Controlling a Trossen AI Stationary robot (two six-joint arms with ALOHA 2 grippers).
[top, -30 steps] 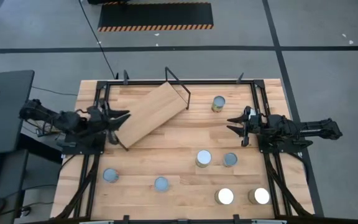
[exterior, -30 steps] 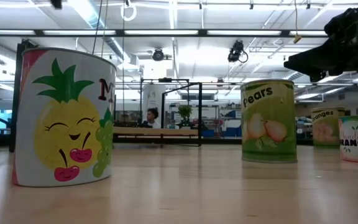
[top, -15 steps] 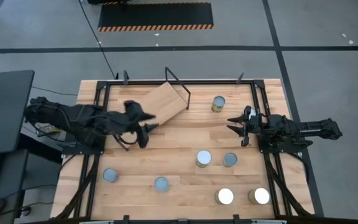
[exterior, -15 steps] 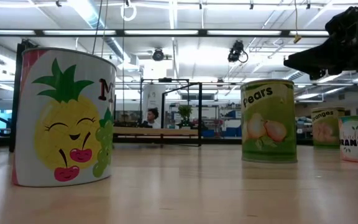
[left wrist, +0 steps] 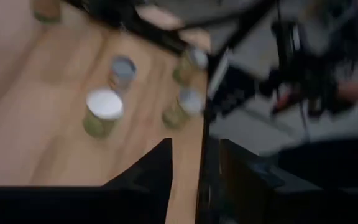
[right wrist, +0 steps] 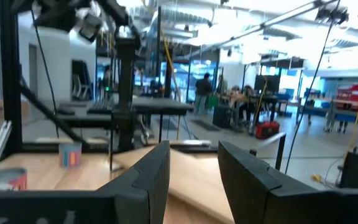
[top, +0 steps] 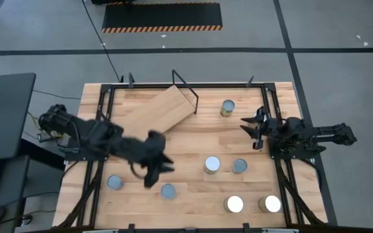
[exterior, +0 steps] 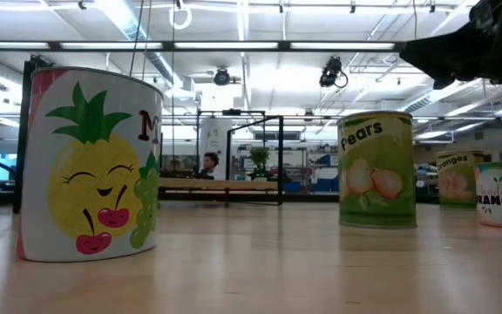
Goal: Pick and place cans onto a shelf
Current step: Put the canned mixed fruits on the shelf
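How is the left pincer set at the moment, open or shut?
Open: the left pincer shows two fingers spread apart with nothing between them, above the table near a can.

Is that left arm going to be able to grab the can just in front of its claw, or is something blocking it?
Probably yes. The left claw hangs open over bare tabletop, with the nearest can standing alone just beyond it and nothing between them.

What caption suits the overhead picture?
Left gripper reaches toward cans on the table; right gripper waits at the table's right side.

Overhead looks down; low camera table-level, cans (exterior: 87, 166) near.
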